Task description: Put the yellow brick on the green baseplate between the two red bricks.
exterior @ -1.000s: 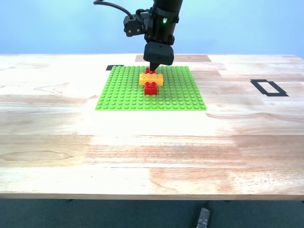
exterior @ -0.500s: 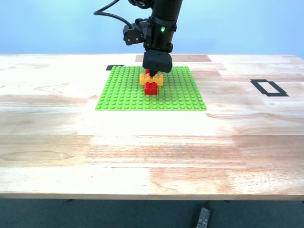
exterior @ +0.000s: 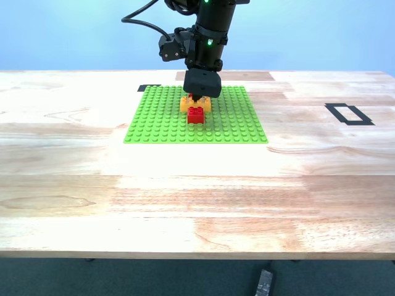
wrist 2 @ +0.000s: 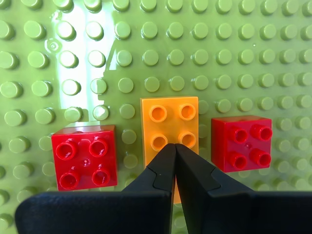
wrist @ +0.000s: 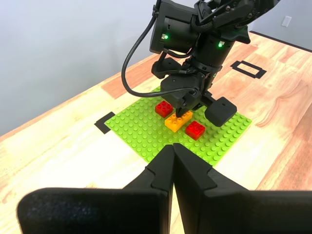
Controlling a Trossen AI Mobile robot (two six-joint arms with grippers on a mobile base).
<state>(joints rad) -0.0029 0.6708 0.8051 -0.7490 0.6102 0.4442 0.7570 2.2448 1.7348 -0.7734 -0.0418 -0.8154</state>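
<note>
The green baseplate (exterior: 160,120) lies at the table's far middle. On it the yellow brick (exterior: 184,104) sits between the two red bricks; the near red brick (exterior: 196,115) shows, the far one is hidden behind the arm. My second gripper (exterior: 197,97) is shut, and its tips rest on the yellow brick's top (wrist 2: 169,117). The second wrist view shows my second gripper (wrist 2: 175,146) with a red brick on each side (wrist 2: 85,156) (wrist 2: 242,143), a small gap between each and the yellow brick. My first gripper (wrist: 173,146) is shut and empty, well away from the baseplate (wrist: 141,131), looking at the yellow brick (wrist: 174,123).
A black tape rectangle (exterior: 350,114) marks the table toward the exterior view's right. A short black tape strip (exterior: 148,87) lies at the baseplate's far corner. Bare wooden tabletop (exterior: 197,197) stretches in front of the baseplate. A dark object (exterior: 263,282) lies on the floor below the front edge.
My second gripper has come down and toward the camera, from above the far red brick onto the yellow brick's top. The bricks have not moved.
</note>
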